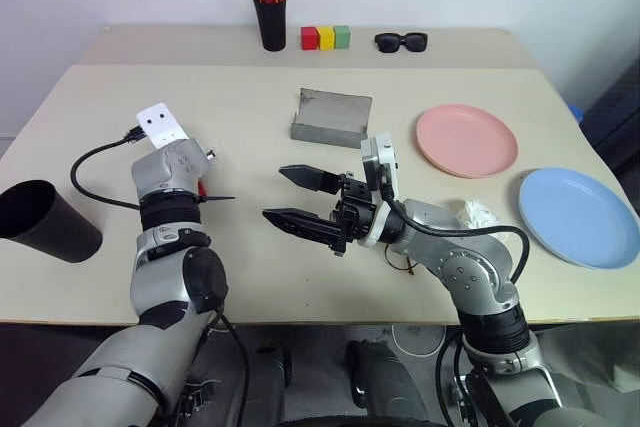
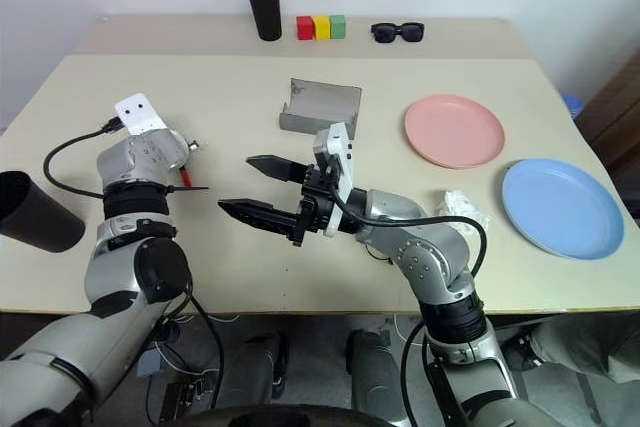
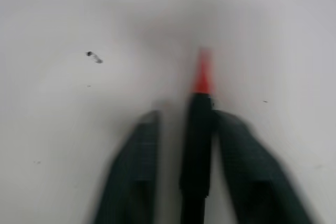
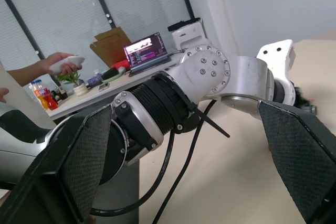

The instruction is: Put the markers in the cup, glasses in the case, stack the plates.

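The left hand [image 3: 184, 182] is clamped on the red-orange marker [image 3: 198, 124]; the right hand [image 1: 300, 197] gapes idle. Next, carry the marker to the black cup [image 1: 45, 219].

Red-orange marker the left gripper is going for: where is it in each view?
Left eye view: red-orange marker pokes out from under the left wrist, left of centre.
Right eye view: same spot, dark end pointing toward the centre of the table.
Left wrist view: centre, clamped in the left gripper.
Right wrist view: cannot pick it out.
Shared landmark: white camera bracket on the left wrist.
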Controlling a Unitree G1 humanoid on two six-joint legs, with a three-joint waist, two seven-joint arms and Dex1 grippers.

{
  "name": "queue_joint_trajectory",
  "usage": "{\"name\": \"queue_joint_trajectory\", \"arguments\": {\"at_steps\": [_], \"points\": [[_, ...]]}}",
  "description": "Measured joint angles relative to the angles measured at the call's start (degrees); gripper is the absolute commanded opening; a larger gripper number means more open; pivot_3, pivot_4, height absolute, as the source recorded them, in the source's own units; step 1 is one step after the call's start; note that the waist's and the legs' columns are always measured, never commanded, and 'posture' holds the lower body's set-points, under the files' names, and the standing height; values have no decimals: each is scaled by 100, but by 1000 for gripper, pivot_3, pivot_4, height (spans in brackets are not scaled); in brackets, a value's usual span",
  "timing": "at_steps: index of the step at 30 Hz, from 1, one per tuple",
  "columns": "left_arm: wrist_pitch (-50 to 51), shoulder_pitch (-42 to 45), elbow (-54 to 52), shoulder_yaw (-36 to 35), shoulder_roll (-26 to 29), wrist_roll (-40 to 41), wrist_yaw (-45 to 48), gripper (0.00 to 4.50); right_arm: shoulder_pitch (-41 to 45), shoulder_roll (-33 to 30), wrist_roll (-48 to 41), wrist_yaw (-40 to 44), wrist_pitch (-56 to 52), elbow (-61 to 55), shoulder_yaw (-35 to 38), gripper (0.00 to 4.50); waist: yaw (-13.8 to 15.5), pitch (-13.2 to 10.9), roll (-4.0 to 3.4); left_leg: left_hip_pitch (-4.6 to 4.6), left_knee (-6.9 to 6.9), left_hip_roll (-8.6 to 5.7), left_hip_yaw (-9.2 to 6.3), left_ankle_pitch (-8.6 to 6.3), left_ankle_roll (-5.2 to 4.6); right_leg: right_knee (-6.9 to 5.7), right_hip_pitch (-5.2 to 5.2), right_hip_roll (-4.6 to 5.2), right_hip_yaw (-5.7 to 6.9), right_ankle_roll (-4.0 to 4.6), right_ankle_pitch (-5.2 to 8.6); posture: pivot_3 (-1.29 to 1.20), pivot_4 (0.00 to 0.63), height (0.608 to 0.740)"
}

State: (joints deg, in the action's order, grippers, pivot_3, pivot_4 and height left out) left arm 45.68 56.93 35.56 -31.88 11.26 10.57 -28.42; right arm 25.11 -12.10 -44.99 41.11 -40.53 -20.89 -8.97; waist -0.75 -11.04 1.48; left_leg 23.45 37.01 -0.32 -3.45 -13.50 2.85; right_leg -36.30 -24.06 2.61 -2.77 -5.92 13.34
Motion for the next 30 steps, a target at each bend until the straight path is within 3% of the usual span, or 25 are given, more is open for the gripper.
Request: {"name": "queue_joint_trajectory", "arguments": {"at_steps": [4, 8, 15, 17, 20, 24, 30], "points": [[-46, -539, -802, 679, -42, -212, 245, 22, 0, -3, 26, -2, 0, 0, 0, 4500, -14, 0, 0, 1, -4, 1, -1, 0, 0, -1, -2, 0, -1, 1, 0, 0, 150, 740], [-278, -1347, -2367, 1038, -109, -232, 645, 22, 0, -20, 36, 5, -1, 0, 4, 4500, -41, 0, 0, 2, -14, 6, 2, 0, 2, -2, -14, -3, -6, 3, -1, 0, 150, 740], [-767, -2424, -4902, 1152, -15, -153, 1275, 22, 9, -185, 290, 123, 123, 4, -75, 4500, -11, 0, 0, 2, -12, 5, 8, 0, 2, 1, -12, 0, -8, 6, -2, 0, 150, 740], [-1086, -2754, -5570, 1172, 169, -302, 1335, 22, 7, -219, 358, 192, 164, 34, -112, 4500, -14, 0, 0, 2, -12, 5, 9, 0, 2, 2, -12, -1, -8, 6, -1, 0, 150, 740], [-1637, -3270, -6419, 1058, 533, -1177, 936, 22, 3, -231, 364, 281, 162, 69, -160, 4500, -43, -1, -4, 0, -15, 8, 13, 0, 1, 4, -13, -5, -12, 7, -1, 0, 150, 740], [-1775, -3991, -6976, 529, 445, -1908, 419, 22, 5, -231, 355, 363, 147, 101, -172, 4500, -18, 1, -2, 0, -10, 7, 11, 0, 0, 5, -7, -5, -9, 7, -1, 0, 150, 740], [-2249, -4725, -6898, -13, 316, -2134, 291, 22, 37, -184, 316, 505, 117, 222, -205, 4500, 4, 2, 1, -1, 2, 7, 7, 0, -1, 11, 5, -5, -4, 21, 8, 0, 150, 740]]}}
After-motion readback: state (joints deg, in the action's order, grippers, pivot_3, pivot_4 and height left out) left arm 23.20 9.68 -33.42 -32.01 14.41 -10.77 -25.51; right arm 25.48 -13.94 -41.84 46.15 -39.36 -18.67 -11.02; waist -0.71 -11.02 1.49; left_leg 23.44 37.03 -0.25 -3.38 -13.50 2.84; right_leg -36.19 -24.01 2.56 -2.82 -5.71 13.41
